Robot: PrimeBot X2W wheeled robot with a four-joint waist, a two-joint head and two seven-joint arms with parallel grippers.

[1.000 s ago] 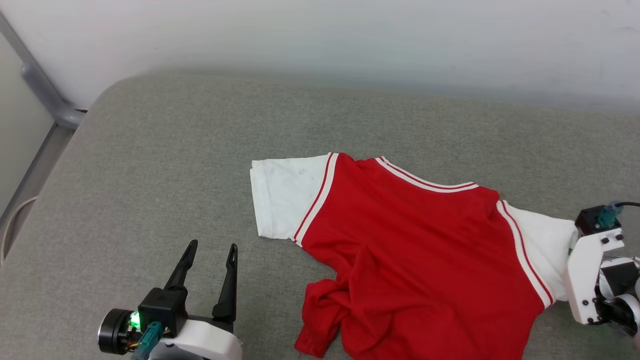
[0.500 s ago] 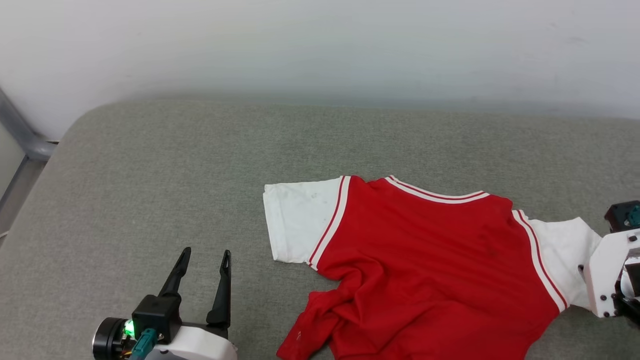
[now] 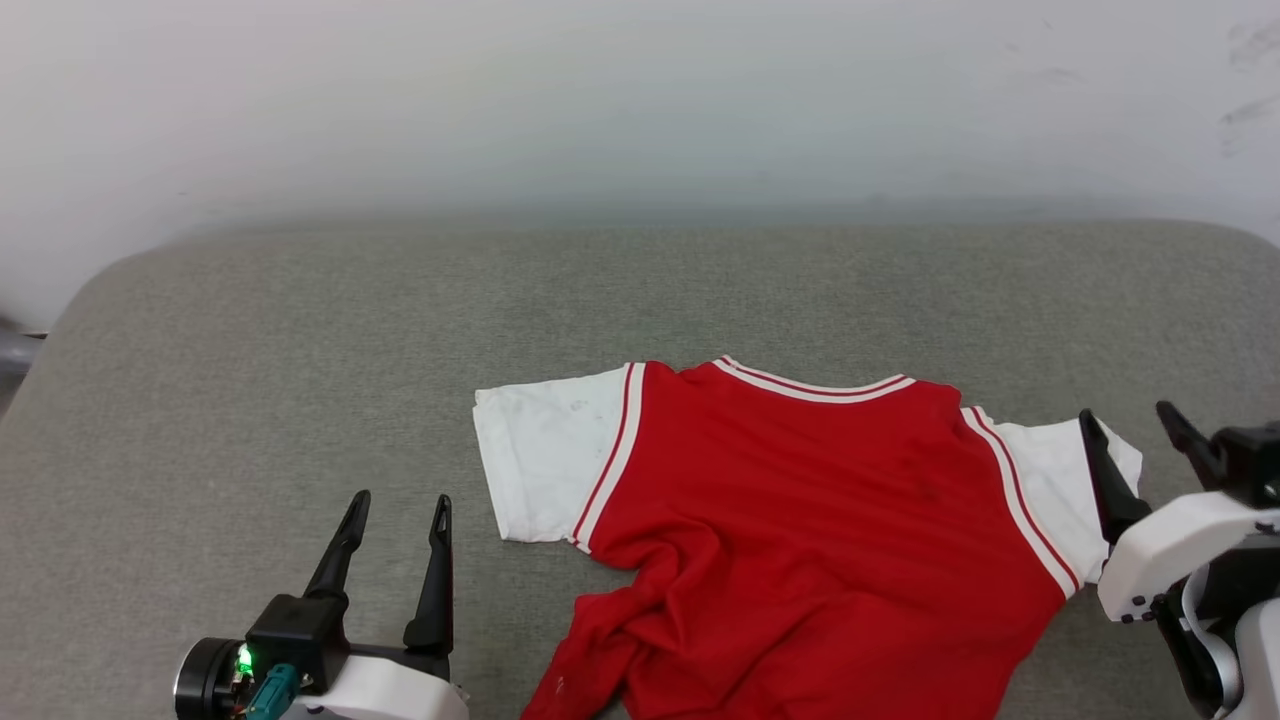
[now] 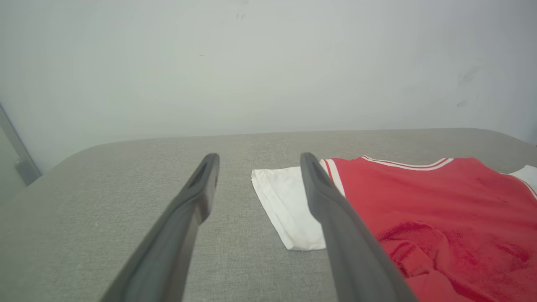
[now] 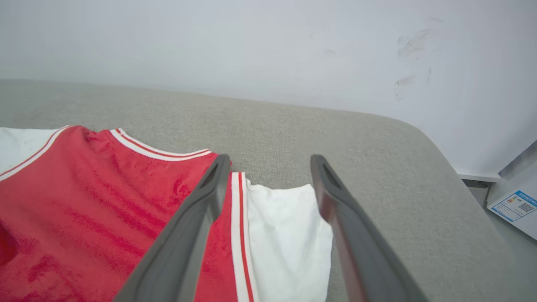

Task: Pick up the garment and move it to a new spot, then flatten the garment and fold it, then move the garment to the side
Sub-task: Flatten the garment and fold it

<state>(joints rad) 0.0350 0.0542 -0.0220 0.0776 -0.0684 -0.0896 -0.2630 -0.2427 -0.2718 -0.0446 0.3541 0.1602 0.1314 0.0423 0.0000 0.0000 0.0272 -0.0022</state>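
Observation:
The garment is a red T-shirt with white short sleeves and striped trim, lying on the grey cushion with its collar toward the wall. Its lower left part is bunched into folds. My left gripper stands open at the lower left, clear of the left sleeve, with nothing between its fingers. Over the right sleeve my right gripper is open and raised, holding nothing. In the left wrist view the left sleeve shows beyond the fingers, with the rest of the garment to the right.
The grey cushion reaches back to a pale wall, with bare fabric to the left and behind the garment. Its right edge drops off near a white box with a blue label. A grey metal bar stands at the far left.
My right gripper has opened, let go of the right sleeve and lifted up off it. The head camera has shifted, so the whole picture has moved. The left gripper stays open.

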